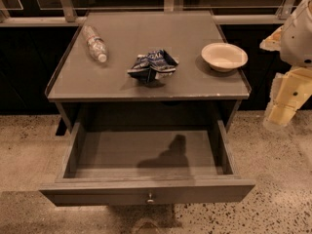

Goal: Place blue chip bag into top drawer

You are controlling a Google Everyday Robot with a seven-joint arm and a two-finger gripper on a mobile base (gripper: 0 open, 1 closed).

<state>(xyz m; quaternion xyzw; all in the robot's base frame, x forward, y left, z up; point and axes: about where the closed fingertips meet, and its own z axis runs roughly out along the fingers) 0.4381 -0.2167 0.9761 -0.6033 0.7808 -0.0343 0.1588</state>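
The blue chip bag (152, 66) lies crumpled on the grey cabinet top (122, 84), near its middle and towards the front edge. The top drawer (146, 191) below it is pulled wide open, its small round knob facing me, and only a shadow lies on its floor. My gripper (282, 112) hangs at the far right of the view, off the cabinet's right side, well above the level of the cabinet top. It is well apart from the bag and holds nothing that I can see.
A clear plastic bottle (94, 43) lies on its side at the cabinet top's back left. A white bowl (224, 56) stands at the right. A raised lip runs along the top's left edge. Speckled floor surrounds the cabinet, and a railing runs behind it.
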